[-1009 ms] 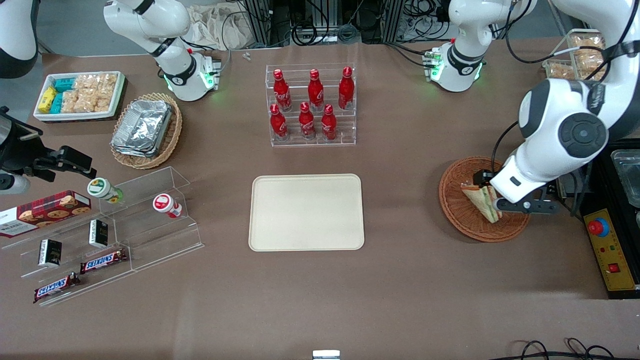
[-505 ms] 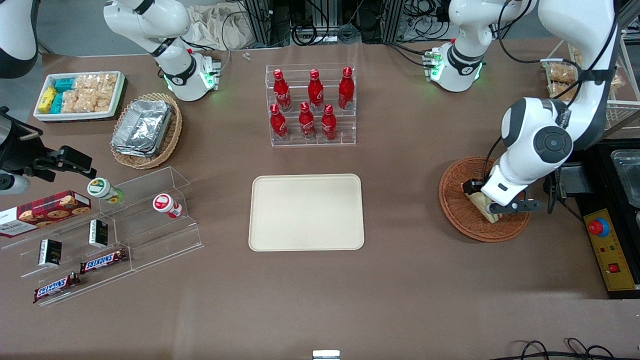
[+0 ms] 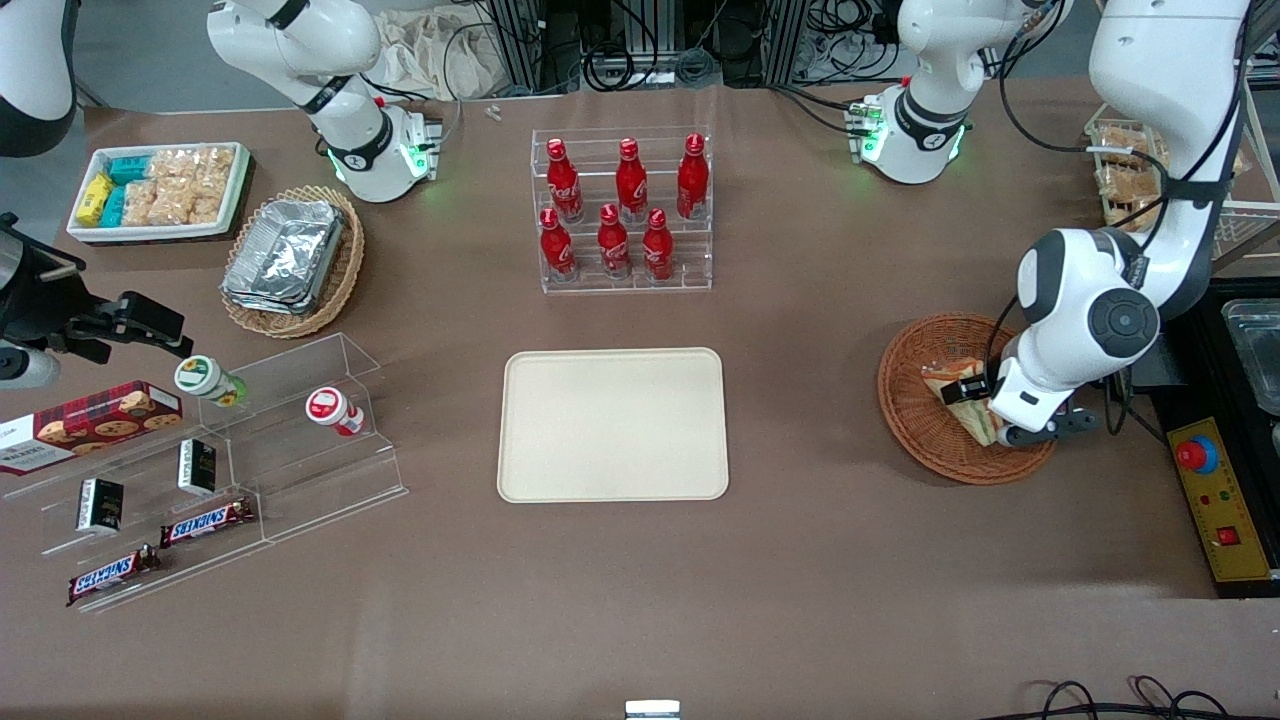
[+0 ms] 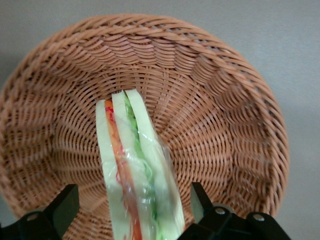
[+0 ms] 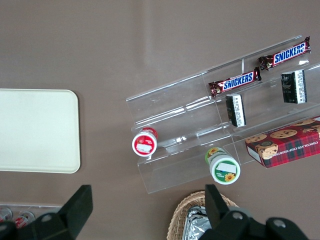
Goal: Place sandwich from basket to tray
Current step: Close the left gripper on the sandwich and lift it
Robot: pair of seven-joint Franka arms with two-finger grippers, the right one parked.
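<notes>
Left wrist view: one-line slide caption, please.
Open gripper comes down over the wrapped sandwich standing on edge in the wicker basket.

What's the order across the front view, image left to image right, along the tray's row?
Acrylic display steps → tray → basket → sandwich → gripper, open, above the basket and sandwich → red stop button.

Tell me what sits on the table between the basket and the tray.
Nothing: the front view shows only bare brown tabletop between the basket and the tray. The gripper is still above the basket, fingers open over the sandwich.
</notes>
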